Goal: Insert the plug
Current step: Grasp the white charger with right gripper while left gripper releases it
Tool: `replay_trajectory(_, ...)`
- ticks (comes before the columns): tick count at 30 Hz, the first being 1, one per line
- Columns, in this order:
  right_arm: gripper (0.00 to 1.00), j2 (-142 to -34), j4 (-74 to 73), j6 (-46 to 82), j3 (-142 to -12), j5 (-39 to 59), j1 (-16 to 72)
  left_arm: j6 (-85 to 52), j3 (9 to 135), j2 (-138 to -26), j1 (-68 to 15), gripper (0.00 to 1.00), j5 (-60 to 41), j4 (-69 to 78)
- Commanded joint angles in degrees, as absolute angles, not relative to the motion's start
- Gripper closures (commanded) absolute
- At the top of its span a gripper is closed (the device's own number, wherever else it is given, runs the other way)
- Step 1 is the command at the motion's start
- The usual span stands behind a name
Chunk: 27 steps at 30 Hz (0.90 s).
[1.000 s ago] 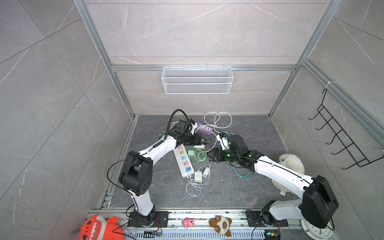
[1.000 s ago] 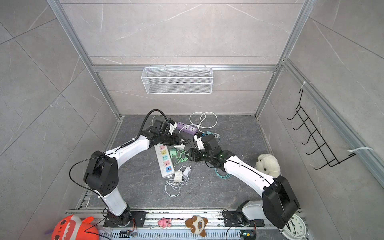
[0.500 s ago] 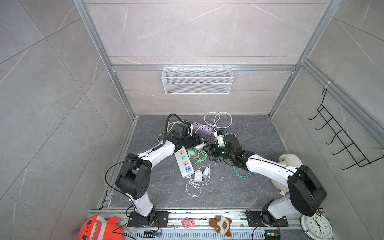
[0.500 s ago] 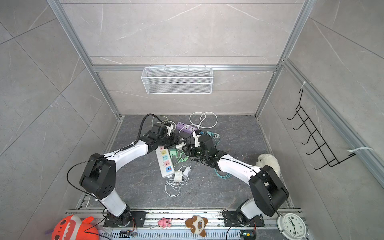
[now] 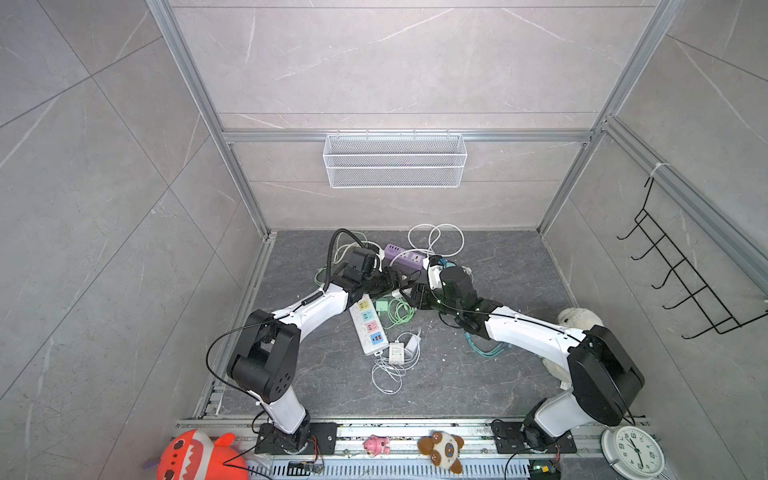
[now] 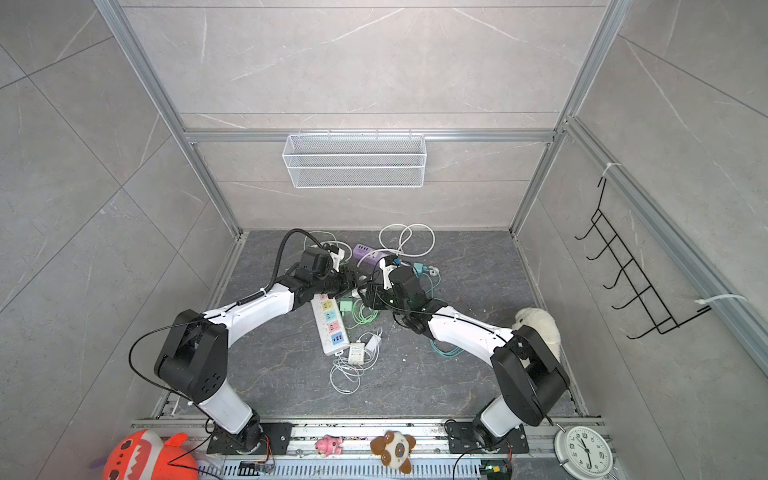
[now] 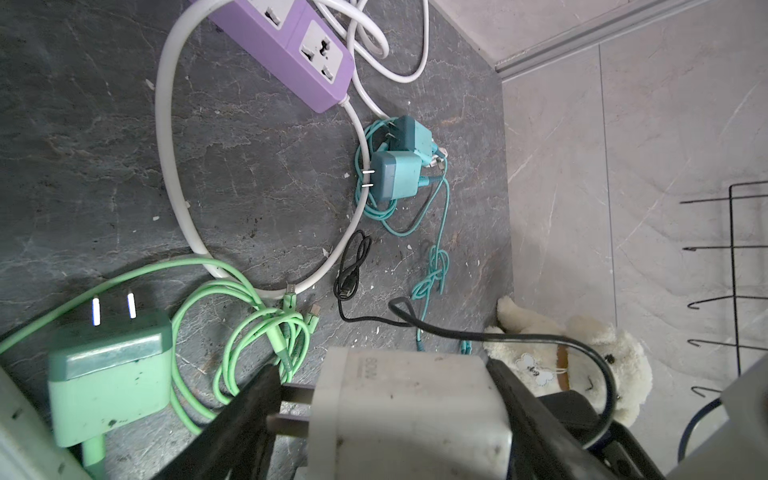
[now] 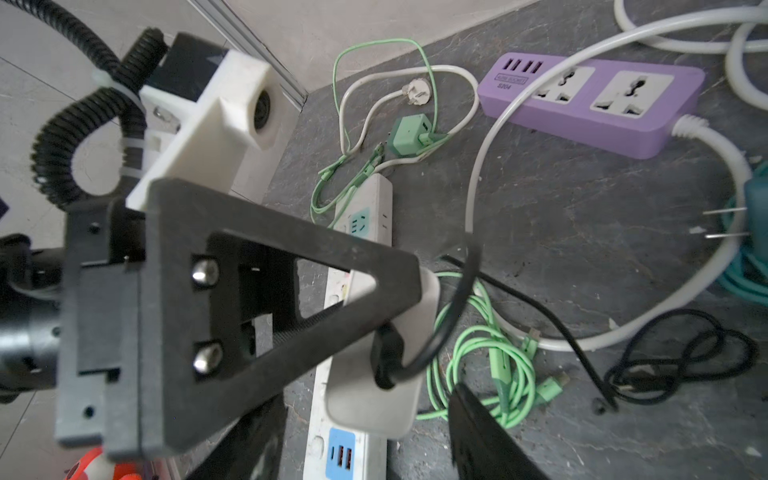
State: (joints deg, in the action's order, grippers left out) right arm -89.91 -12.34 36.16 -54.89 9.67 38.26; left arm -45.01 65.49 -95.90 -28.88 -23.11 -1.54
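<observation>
1. The left tool [image 7: 382, 399] is clamped on the white charger plug [image 7: 411, 415], with one black finger [image 7: 249, 415] on each flank of the body.
2. The plug's two dark prongs [image 7: 291, 411] are bare and sit in no socket.
3. A black cable [image 8: 457, 291] leaves the plug's rear end and loops down onto the worktop [image 5: 498, 374].
4. The right tool [image 8: 365, 436] has its jaws spread. They stand on either side of the plug's cable end, with a gap showing on each side.
5. In both top views the two tools meet nose to nose near the far end of the white power strip [image 5: 368, 326], which lies flat with its coloured sockets facing up.
6. The purple power strip [image 8: 590, 95] lies further back. Its sockets are unoccupied, and its thick white cord [image 7: 166, 145] curves round in front of it.
7. A green charger [image 7: 108, 374] lies just beside the held plug with its prongs free and its green cable [image 7: 266, 332] coiled next to it.
8. Two teal chargers [image 7: 395, 174] lie together near the end of the purple strip.
</observation>
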Motion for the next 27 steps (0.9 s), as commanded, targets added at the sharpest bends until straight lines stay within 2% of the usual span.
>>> replay_trajectory(1,0.37,-92.6,-13.5,35.2,-57.6,8.2,38.8,-45.6,65.9,-92.3,-29.1,0.62,-25.1,2.1)
replay_trajectory(16,0.38,-95.7,-22.1,32.8,-58.2,5.7,39.9,-46.8,64.4,-91.8,-29.0,0.62,-26.5,3.8)
replay_trajectory(23,0.45,-96.5,-22.9,31.7,-58.6,4.2,40.1,-46.7,64.3,-92.0,-29.0,0.62,-26.7,3.7)
replay_trajectory(26,0.54,-96.5,-24.4,31.7,-58.3,4.6,40.2,-46.7,64.3,-92.3,-29.0,0.60,-26.7,3.5)
replay_trajectory(27,0.57,-96.5,-24.4,31.6,-58.3,4.7,40.2,-46.8,64.3,-92.4,-29.0,0.56,-26.8,3.4)
